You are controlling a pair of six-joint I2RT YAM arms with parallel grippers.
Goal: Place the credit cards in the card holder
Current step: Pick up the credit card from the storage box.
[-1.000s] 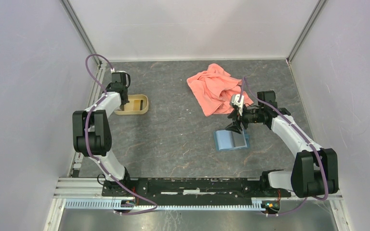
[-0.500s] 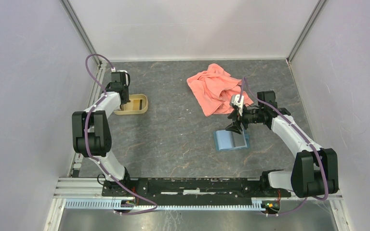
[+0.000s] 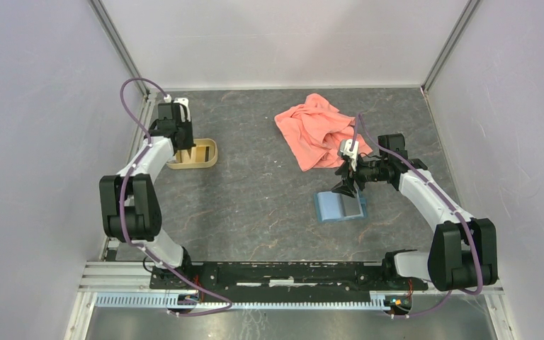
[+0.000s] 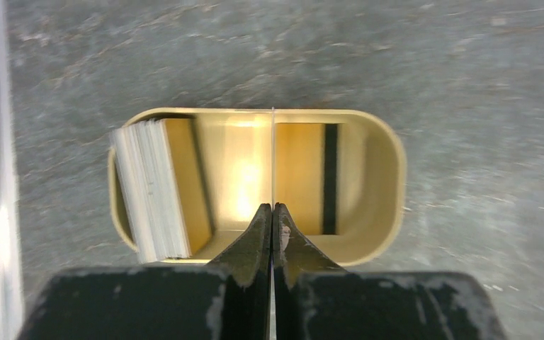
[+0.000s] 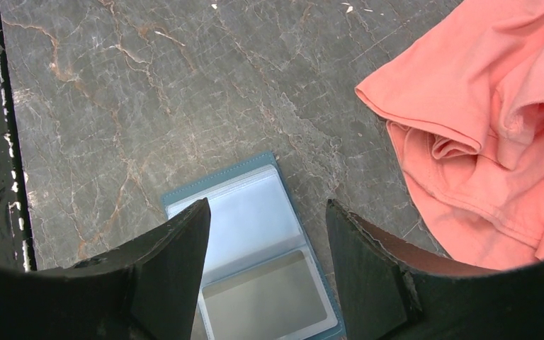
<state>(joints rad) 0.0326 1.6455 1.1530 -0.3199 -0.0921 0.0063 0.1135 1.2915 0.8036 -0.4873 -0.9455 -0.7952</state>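
Left tool [image 4: 272, 210] pinches one card [image 4: 273, 156] edge-on over tray [image 4: 395, 177]; inside, one stack [image 4: 149, 188], one flat card [image 4: 304, 177]. Right tool [image 5: 267, 209] wide above one open wallet [image 5: 269, 304].

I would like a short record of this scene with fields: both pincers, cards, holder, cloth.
left pincer: shut on one card, edge-on above the tray
right pincer: open, over the card holder
card holder: open, flat on the table
other cards: stack leaning in the tray, one flat card
cloth: crumpled, apart from the card holder

One card holder [image 3: 339, 207], tray [image 4: 379, 134], cloth [image 3: 319, 131], card stack [image 4: 149, 188]; two single cards [image 4: 304, 177]
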